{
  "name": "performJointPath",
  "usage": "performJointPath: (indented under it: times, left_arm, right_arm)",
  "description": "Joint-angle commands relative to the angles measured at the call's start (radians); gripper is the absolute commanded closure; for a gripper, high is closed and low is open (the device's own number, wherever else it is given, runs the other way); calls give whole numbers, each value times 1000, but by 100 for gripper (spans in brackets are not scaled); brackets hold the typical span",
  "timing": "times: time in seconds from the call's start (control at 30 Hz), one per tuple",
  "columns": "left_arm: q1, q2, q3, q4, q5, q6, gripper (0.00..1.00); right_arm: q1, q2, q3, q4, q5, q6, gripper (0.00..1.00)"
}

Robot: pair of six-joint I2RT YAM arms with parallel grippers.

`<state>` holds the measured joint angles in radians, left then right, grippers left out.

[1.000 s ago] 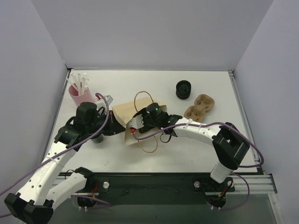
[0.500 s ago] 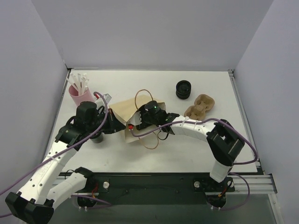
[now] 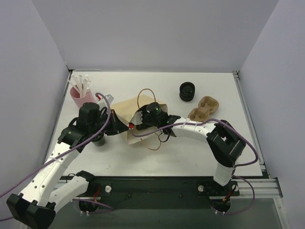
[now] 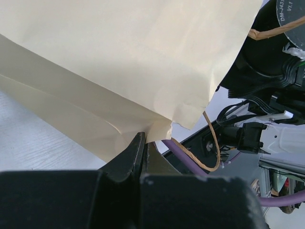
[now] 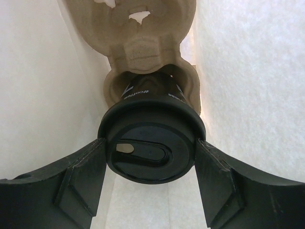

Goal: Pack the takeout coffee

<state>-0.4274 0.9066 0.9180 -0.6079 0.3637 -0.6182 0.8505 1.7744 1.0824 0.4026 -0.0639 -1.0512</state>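
The takeout coffee (image 5: 151,143), a black cup with a black round lid, shows only in the right wrist view. It sits in a pulp carrier (image 5: 143,28) inside the brown paper bag (image 3: 125,110). My right gripper (image 5: 151,155) is inside the bag, with its fingers (image 5: 86,171) pressed on both sides of the lid. In the top view the right gripper (image 3: 143,121) is in the bag's mouth and the cup is hidden. My left gripper (image 4: 144,140) is shut on the lower corner of the bag's edge (image 4: 119,62). In the top view it (image 3: 125,126) sits at the bag's left side.
A pink cup of white sticks (image 3: 80,95) stands at the back left. A short stack of black ribbed rings (image 3: 187,91) and a second pulp carrier (image 3: 204,109) lie at the back right. The bag's twine handles (image 3: 145,95) loop around the right wrist.
The right gripper has pushed left and deeper into the bag. The bag has shifted a little left and back, with the left gripper still on its edge.
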Motion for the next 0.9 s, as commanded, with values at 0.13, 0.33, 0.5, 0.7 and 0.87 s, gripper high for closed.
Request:
performJointPath:
  times: [0.13, 0.33, 0.5, 0.7, 0.87]
  left_arm:
    - [7, 55, 125, -36, 53, -23, 100]
    - [12, 104, 223, -95, 66, -31, 100]
    - [13, 136, 268, -164, 96, -44, 100]
    - [13, 175, 305, -248, 129, -26, 100]
    - [13, 199, 343, -328, 141, -3, 100]
  right_arm:
    - [-18, -165, -41, -45, 3, 11, 36]
    - [4, -262, -19, -289, -11, -47, 34]
    - [54, -323, 2, -471, 1, -35, 31]
    - [114, -391, 27, -634, 27, 22, 30]
    - [148, -435, 53, -715, 59, 52, 30]
